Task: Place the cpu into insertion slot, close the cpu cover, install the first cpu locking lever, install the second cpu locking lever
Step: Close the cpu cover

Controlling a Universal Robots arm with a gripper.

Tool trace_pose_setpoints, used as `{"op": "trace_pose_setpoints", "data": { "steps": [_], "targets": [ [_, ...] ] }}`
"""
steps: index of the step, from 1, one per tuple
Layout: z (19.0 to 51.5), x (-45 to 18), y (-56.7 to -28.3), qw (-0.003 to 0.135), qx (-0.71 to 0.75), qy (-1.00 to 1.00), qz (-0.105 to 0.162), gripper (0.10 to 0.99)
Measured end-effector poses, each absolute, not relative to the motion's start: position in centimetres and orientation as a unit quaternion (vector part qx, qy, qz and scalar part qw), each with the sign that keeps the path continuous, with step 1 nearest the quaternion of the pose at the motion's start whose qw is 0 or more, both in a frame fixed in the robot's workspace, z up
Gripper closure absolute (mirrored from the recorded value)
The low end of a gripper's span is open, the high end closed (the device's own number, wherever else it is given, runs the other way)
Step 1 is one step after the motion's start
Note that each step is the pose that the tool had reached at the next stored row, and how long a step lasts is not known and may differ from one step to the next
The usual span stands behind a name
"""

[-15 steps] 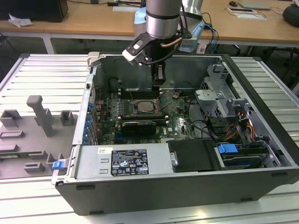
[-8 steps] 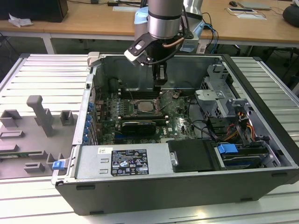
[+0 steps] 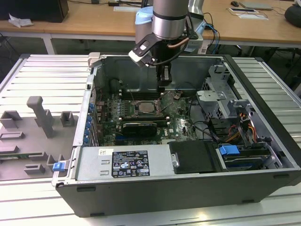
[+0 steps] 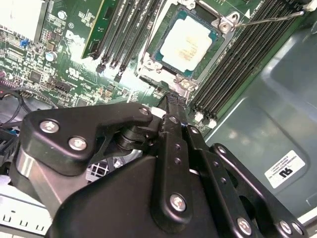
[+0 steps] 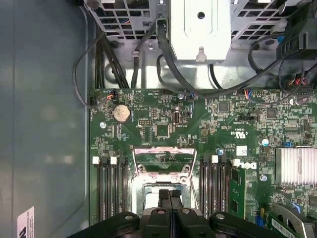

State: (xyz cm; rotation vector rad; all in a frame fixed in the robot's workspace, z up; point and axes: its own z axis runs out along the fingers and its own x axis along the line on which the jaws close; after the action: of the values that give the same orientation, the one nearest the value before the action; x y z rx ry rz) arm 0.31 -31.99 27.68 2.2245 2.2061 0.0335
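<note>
The cpu [image 4: 188,42], a pale square chip, lies in the insertion slot [image 4: 223,47] on the green board; in the exterior view the insertion slot [image 3: 146,109] sits mid-case. The cpu cover [image 5: 162,157] stands swung open beside the slot, with the board visible through its window. A thin locking lever [image 4: 270,19] sticks out from a socket corner. My gripper [image 3: 163,84] hangs just above the slot's edge by the cover's hinge side, with its black fingers [image 5: 165,201] pressed together and nothing between them. In the second wrist view my gripper [image 4: 174,99] ends right at the socket rim.
Long black memory slots [image 5: 106,191] flank the socket on both sides. Case walls [image 3: 155,188], a drive cage [image 3: 221,94], cables [image 3: 235,132] and a heatsink [image 5: 296,166] crowd the board. A grey fixture plate [image 3: 33,136] lies at the exterior view's left.
</note>
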Motion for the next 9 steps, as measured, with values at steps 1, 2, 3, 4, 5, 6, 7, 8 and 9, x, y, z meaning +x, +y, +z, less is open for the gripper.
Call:
{"op": "trace_pose_setpoints", "data": {
  "steps": [1, 2, 3, 4, 5, 6, 7, 8, 9],
  "targets": [
    [27.7, 0.4, -32.0, 0.005, 0.710, 0.704, 0.010, 0.980],
    [27.7, 0.5, -32.0, 0.005, 0.710, 0.704, 0.010, 0.980],
    [27.7, 0.6, -32.0, 0.005, 0.710, 0.704, 0.010, 0.980],
    [27.7, 0.8, -32.0, 0.006, 0.710, 0.704, 0.009, 0.980],
    [27.7, 1.0, -32.0, 0.006, 0.710, 0.704, 0.009, 0.980],
    [27.7, 1.2, -32.0, 0.006, 0.710, 0.704, 0.009, 0.980],
    [27.7, 1.4, -32.0, 0.006, 0.710, 0.704, 0.009, 0.980],
    [27.7, 1.7, -32.0, 0.006, 0.710, 0.704, 0.009, 0.980],
    [27.7, 1.9, -32.0, 0.006, 0.710, 0.704, 0.008, 0.980]
  ]
}}
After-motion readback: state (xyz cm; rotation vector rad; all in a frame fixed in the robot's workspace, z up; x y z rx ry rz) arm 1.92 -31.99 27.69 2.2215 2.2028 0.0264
